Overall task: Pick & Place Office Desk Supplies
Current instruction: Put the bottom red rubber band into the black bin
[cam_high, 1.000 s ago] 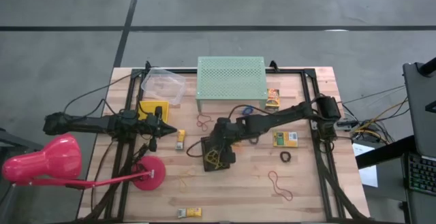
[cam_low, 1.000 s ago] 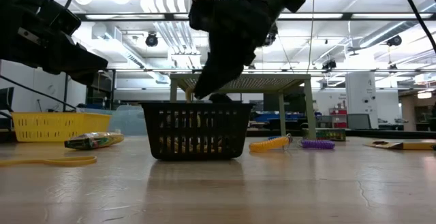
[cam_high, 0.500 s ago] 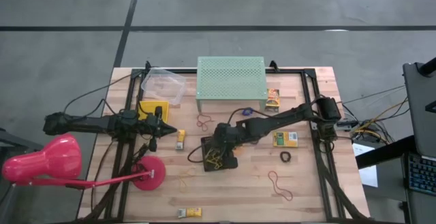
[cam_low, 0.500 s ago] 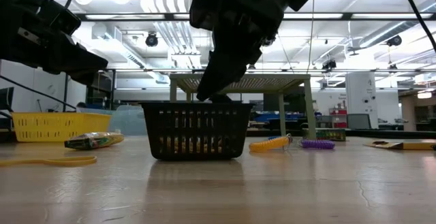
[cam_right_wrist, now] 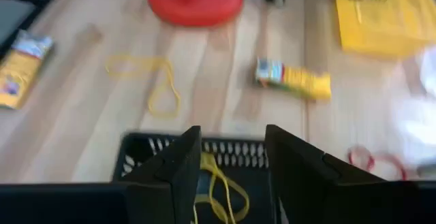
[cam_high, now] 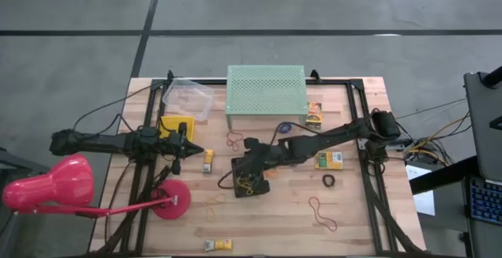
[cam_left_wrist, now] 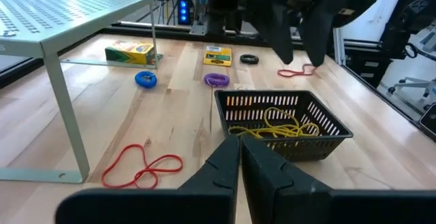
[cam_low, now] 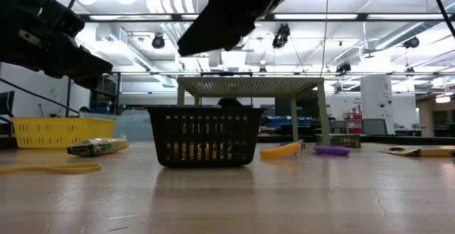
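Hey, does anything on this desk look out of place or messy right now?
Nothing looks damaged or spilled. The small black mesh basket sits upright with yellow rubber bands inside it. Supplies remain scattered loose on the wooden table: a red rubber band, a yellow rubber band and a small yellow box near the front edge.

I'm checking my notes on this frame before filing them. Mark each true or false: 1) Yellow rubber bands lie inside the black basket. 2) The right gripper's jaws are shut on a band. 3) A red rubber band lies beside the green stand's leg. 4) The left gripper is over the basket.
1) True: yellow rubber bands lie in the black basket.
2) False: the right gripper hangs above the basket, jaws open and empty.
3) True: the red rubber band lies by the green stand leg.
4) False: the left gripper waits apart, left of the basket, jaws shut.
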